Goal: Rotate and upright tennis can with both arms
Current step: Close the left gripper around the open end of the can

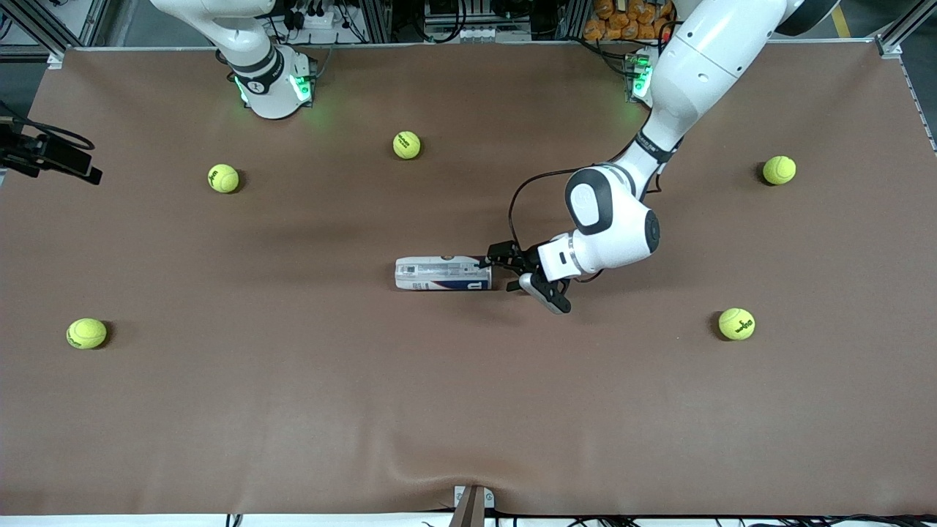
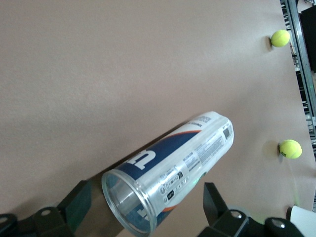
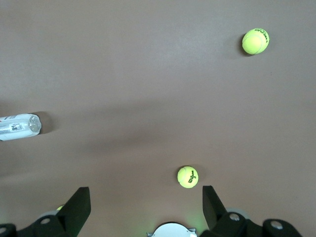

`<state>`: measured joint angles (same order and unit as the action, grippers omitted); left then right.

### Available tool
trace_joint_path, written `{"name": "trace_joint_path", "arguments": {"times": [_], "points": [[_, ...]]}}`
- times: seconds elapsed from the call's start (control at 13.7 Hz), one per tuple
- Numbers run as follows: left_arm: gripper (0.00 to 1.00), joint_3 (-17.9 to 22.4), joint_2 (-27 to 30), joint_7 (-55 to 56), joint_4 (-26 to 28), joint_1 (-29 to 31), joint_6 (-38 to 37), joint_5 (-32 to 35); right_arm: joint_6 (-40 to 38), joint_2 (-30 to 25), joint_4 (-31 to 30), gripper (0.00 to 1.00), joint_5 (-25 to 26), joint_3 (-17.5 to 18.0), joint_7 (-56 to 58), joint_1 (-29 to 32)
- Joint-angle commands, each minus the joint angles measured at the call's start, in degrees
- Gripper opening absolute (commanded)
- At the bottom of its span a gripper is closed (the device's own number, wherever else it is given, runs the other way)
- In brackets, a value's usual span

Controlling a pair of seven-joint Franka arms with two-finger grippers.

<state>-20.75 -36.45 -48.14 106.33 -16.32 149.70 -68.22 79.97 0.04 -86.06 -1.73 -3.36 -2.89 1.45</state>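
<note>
The tennis can (image 1: 443, 273) lies on its side in the middle of the brown table, with a white and dark-blue label and its open rim toward the left arm's end. My left gripper (image 1: 504, 272) is low at that open end. In the left wrist view the left gripper (image 2: 145, 207) is open, one finger on each side of the can (image 2: 173, 168), with gaps showing. The right gripper (image 3: 145, 202) is open and empty, held high over the table by its own base (image 3: 173, 231). The can's closed end (image 3: 17, 127) shows far off there.
Several yellow-green tennis balls lie scattered: three (image 1: 407, 145) (image 1: 223, 178) farther from the front camera than the can and two nearer, one (image 1: 779, 170) at the left arm's end, one (image 1: 86, 333) at the right arm's end. My right gripper (image 1: 51, 155) overhangs that edge.
</note>
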Motion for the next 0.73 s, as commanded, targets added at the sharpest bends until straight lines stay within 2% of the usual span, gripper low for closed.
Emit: {"name": "trace_joint_path", "arguments": {"times": [0.0,0.15,0.44,0.66], "points": [[1.0,-1.22,-0.81,-5.37,0.72,0.93,0.94,-4.35,-0.78,-0.22,1.33,1.0,0.49,0.81,2.36,1.01],[1.0,-2.01,-1.26,-5.91,0.81,1.46,0.59,-6.65,-0.78,0.05,1.25,1.0,1.02,0.72,2.36,1.01],[1.0,-7.54,-3.45,-6.96,0.37,5.76,0.5,-10.35,-2.88,0.05,0.81,1.0,1.46,0.81,2.1,0.84],[1.0,-7.55,-4.42,-8.81,-0.16,5.86,0.5,-11.76,-2.63,0.84,1.25,1.0,1.9,0.72,2.28,1.02]]}}
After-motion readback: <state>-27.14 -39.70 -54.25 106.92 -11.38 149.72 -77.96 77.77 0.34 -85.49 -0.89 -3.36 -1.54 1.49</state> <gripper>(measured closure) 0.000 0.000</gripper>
